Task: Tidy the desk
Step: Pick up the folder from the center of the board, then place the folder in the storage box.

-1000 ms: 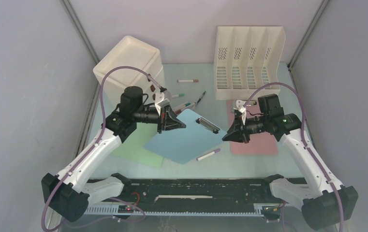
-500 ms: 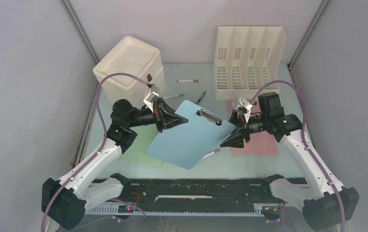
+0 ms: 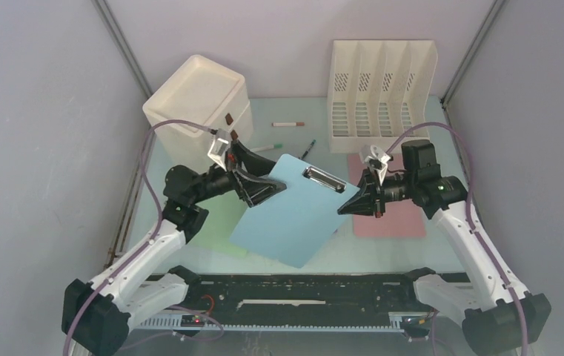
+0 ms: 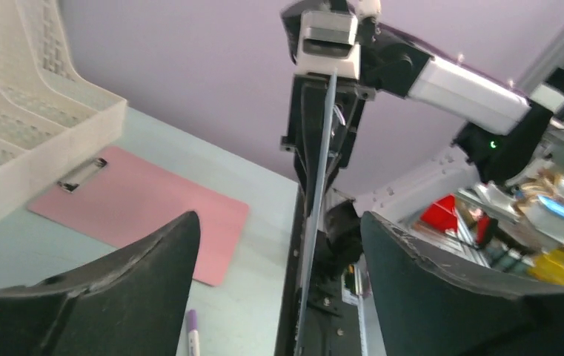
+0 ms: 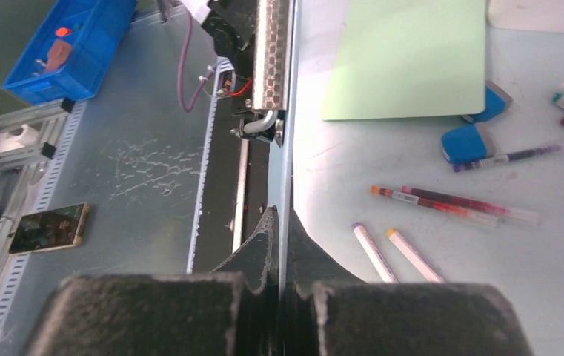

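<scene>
Left gripper (image 3: 270,185): fingers (image 4: 138,297) stand wide apart. The blue clipboard (image 3: 297,215) passes edge-on between them, clear of both (wrist view). A cream bin (image 3: 197,100) stands back of these fingers, near the wrist. A green sheet (image 3: 216,222) lies flat below them.

The blue clipboard hangs tilted above the desk (image 3: 382,252), with its metal clip (image 3: 322,179) at the far end.

Right gripper (image 3: 343,209): fingers (image 5: 253,256) are pressed together on the blue clipboard's right edge and carry it. A pink clipboard (image 3: 393,222) lies flat under these fingers, and a slotted rack (image 3: 382,81) stands beyond them.

The desk spreads beneath both grippers. A pen (image 3: 288,124) lies on it, past the left fingers.
</scene>
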